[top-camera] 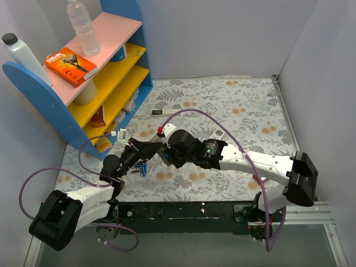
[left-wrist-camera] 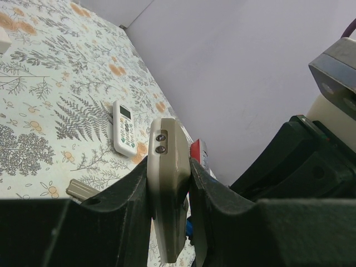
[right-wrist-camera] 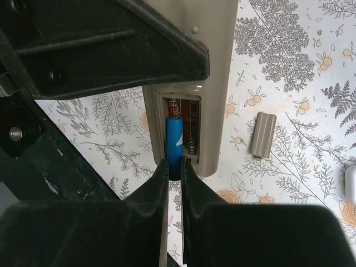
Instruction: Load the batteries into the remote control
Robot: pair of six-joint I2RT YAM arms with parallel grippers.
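My left gripper (left-wrist-camera: 169, 167) is shut on the remote control (left-wrist-camera: 167, 183) and holds it edge-on above the table, its grey-beige back facing the right wrist camera. The remote's (right-wrist-camera: 192, 67) battery compartment (right-wrist-camera: 189, 130) is open. My right gripper (right-wrist-camera: 173, 172) is shut on the lower end of a blue battery (right-wrist-camera: 174, 139), which lies lengthwise in the left slot; the right slot shows only a spring. In the top view both grippers meet mid-table, left (top-camera: 146, 150) and right (top-camera: 165, 157). More blue batteries (top-camera: 142, 168) lie on the cloth just below them.
The loose battery cover (right-wrist-camera: 262, 134) lies on the floral cloth right of the remote. A slimmer white remote (left-wrist-camera: 125, 128) lies beyond. A blue shelf unit (top-camera: 83, 83) stands at the back left. A white bar with a black end (top-camera: 161, 112) lies near it.
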